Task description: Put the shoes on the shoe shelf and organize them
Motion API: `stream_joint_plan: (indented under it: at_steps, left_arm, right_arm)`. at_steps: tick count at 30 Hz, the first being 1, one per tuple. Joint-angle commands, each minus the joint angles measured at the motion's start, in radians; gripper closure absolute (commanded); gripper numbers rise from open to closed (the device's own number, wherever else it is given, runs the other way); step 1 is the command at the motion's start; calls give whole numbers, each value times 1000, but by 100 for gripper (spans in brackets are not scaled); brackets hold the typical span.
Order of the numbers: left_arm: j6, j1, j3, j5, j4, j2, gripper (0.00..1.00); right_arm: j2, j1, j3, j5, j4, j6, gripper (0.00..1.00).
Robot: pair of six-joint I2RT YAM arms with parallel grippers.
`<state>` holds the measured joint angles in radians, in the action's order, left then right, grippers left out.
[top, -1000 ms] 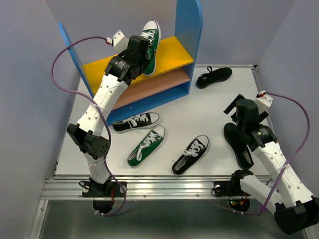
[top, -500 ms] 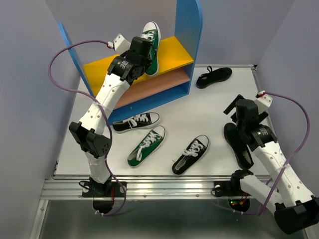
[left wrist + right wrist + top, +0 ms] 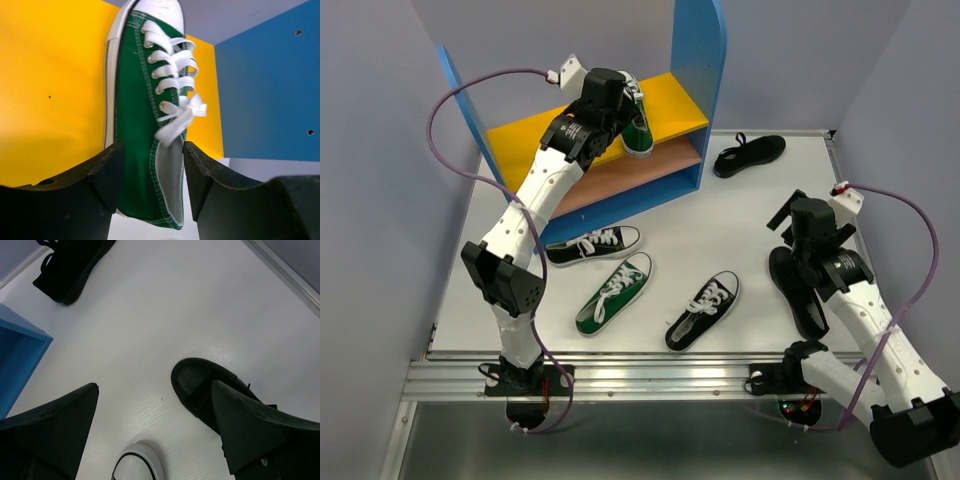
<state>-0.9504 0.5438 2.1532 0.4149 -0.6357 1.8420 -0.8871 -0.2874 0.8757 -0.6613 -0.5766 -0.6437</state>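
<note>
Left wrist view, left gripper [image 3: 152,150] open around green sneaker [image 3: 135,100] at heel, toe over yellow-orange board [image 3: 55,90]

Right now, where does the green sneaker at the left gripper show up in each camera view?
Top external: the green sneaker is at upper centre, over the yellow upper board.
Left wrist: centre of the picture, heel between the fingers of the left gripper.
Right wrist: not in it.
Shared landmark: the blue side panel of the shelf, to the right of the sneaker in both the top external and left wrist views.
</note>
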Motion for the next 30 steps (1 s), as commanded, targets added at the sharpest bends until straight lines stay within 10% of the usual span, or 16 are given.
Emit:
stream_joint_plan:
  at_steps: [1,19,30]
  left_arm:
    - [136,24,-10,-28,105,-59,40]
    - [735,301,-62,297,205,-141,40]
    - [794,493,-251,69,136,-254,41]
  right_arm:
    - [22,2,19,-9,9,-1,0]
    - [-189,2,140,157,37,33,0]
    - [-256,2,164,221,23,44,0]
